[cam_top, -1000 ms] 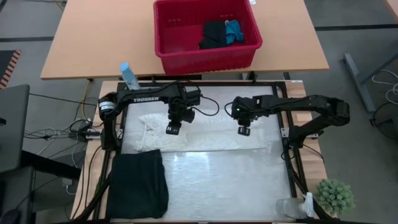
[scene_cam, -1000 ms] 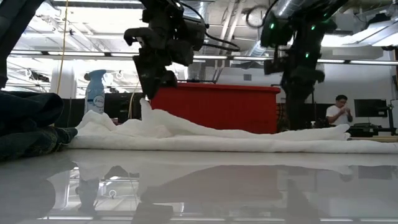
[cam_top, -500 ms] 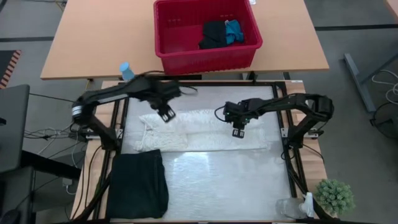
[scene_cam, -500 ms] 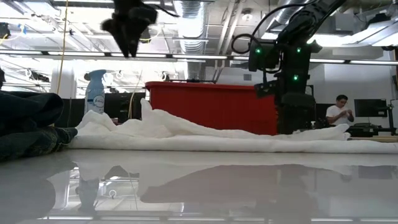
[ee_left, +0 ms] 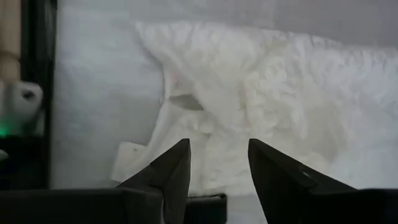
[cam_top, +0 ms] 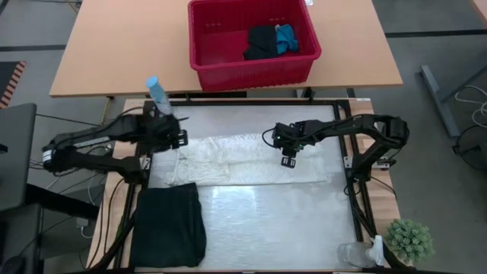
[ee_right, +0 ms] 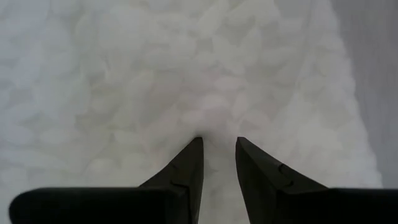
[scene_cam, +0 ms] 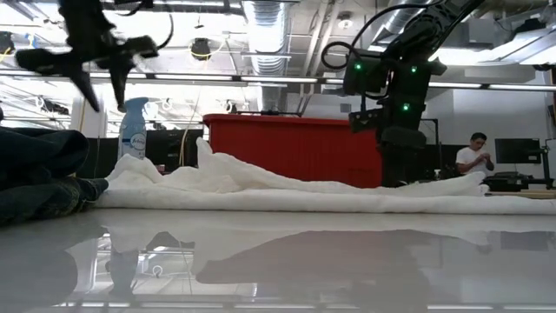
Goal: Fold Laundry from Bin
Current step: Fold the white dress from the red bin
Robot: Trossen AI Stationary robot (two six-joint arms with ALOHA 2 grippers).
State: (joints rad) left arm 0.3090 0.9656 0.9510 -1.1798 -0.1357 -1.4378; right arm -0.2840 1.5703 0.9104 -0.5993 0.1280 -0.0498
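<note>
The white crinkled garment [cam_top: 243, 160] lies spread flat along the table's far half. My right gripper [cam_top: 288, 160] points down on its right part, jaws a narrow gap apart [ee_right: 217, 142]. My left gripper [cam_top: 176, 139] hangs open, well above the table [scene_cam: 102, 91], over the garment's left end [ee_left: 186, 130], and touches nothing. A folded black garment [cam_top: 169, 224] lies at the near left. The red bin [cam_top: 251, 72] stands on the wooden table beyond, with a black item [cam_top: 262, 42] and a blue one [cam_top: 287, 38] inside. My right gripper comes from above, pointing down, and its two fingertips [ee_right: 194, 149] stand on the upper face of the white garment's right part [ee_right: 217, 127]. A little cloth shows in the gap between them. The garment stays flat on the table.
A blue spray bottle [cam_top: 157, 93] stands just beyond the table's far left corner, close to my left arm. A small green plant [cam_top: 409, 240] and a clear bottle stand at the near right. A person [scene_cam: 475, 156] sits far back in the room.
My left gripper has opened, rolled about, and swung up and toward the table's left edge. My right gripper has sunk onto the garment. The garment itself lies as before.
</note>
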